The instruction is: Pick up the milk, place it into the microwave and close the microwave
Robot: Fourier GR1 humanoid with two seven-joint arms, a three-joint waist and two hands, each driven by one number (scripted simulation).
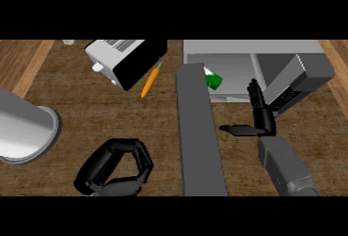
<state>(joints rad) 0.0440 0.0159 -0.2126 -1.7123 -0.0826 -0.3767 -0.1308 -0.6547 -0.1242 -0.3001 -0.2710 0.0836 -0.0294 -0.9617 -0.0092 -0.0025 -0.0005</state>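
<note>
The microwave point(272, 48) stands at the back right with its cavity showing. Its grey door point(201, 138) is swung open and juts toward me as a long upright slab. The milk carton point(215, 81), white with a green patch, lies inside the cavity just behind the door's far end, which hides part of it. My right hand point(262, 117) hovers in front of the cavity, right of the door, open with straight fingers pointing away and the thumb out toward the door, holding nothing. My left hand point(112, 168) is at the lower left over the counter, fingers curled and empty.
A white toaster-like appliance point(112, 53) with a black panel sits at the back left. An orange carrot point(151, 82) lies beside it. A large grey pot point(24, 131) stands at the left edge. Wooden counter point(88, 115) shows between them.
</note>
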